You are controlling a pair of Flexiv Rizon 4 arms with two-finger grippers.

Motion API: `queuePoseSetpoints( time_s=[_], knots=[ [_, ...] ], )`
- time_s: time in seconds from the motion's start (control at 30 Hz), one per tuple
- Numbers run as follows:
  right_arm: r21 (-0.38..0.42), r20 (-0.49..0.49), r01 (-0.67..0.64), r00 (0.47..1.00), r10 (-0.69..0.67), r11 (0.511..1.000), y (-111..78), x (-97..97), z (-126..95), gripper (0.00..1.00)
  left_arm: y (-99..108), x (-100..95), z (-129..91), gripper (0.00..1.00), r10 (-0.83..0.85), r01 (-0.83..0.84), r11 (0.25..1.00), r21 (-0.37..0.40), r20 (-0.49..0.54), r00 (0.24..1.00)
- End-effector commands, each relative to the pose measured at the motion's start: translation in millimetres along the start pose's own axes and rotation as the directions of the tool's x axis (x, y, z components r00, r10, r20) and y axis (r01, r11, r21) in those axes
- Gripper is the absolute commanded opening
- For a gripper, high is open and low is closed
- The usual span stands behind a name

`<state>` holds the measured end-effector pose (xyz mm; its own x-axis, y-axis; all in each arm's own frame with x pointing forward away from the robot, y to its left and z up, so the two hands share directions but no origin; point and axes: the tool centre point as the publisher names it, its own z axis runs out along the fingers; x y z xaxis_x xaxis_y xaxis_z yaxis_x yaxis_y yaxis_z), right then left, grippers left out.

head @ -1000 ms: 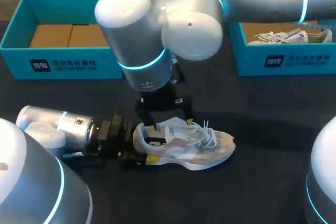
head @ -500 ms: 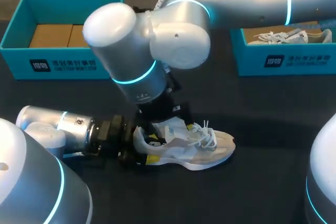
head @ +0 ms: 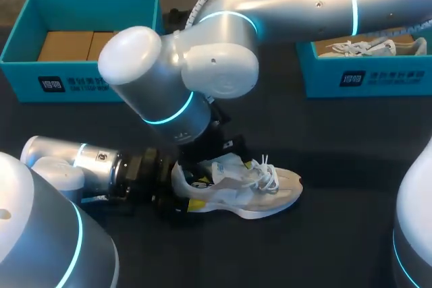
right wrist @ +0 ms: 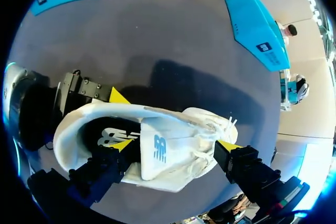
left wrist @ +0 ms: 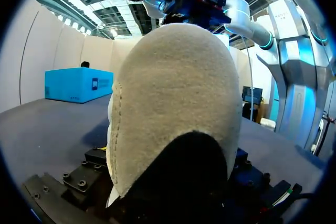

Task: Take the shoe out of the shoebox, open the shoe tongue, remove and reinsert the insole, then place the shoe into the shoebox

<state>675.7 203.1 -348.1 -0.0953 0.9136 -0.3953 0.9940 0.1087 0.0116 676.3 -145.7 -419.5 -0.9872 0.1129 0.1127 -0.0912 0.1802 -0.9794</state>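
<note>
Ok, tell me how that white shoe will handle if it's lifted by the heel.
The shoe is probably light: mesh-like upper, thick pale sole. Its tongue and laces look floppy and would likely dangle. Held only at the heel by the left gripper, the toe may droop.

On the dark table (head: 351, 234), a white mesh sneaker (head: 270, 193) lies on its sole at front centre, toe to the right and heel to the left. The left gripper (head: 187, 185) comes in level from the left, with one finger touching each side of the heel. The right gripper (head: 221, 165) stands over the sneaker from behind, fingers apart: one inside the collar opening, the other above the laces. A teal cardboard shoebox (head: 81, 84) sits at back left, well apart from the sneaker, with brown cardboard pieces (head: 74, 45) inside. A second teal shoebox (head: 364, 80) at back right holds a pale laced shoe (head: 358, 48).
</note>
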Motion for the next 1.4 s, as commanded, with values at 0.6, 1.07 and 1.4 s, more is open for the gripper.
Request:
queuePoseSetpoints(
  time_s=[0.6, 1.07, 1.4],
  knots=[
    [-0.044, -0.001, -0.505, 0.863, 0.505, 0.862, -4.3, -27.5, 10, 1.0, 0, 1.4, 0, 0.0, 0.0, 0.0, 1.0, -0.001, 0.004, 1.0],
    [-0.038, -0.048, -0.539, 0.842, 0.538, 0.841, -2.6, -38.7, -3, 0.49, 0, 1.4, 0, 0.0, 0.0, 0.0, 1.0, -0.001, 0.004, 1.0],
    [-0.009, -0.096, -0.519, 0.851, 0.516, 0.855, -11.4, -37.6, -10, 0.44, 0, 1.4, 0, 0.0, 0.0, 0.0, 1.0, -0.001, 0.004, 1.0]
  ],
)
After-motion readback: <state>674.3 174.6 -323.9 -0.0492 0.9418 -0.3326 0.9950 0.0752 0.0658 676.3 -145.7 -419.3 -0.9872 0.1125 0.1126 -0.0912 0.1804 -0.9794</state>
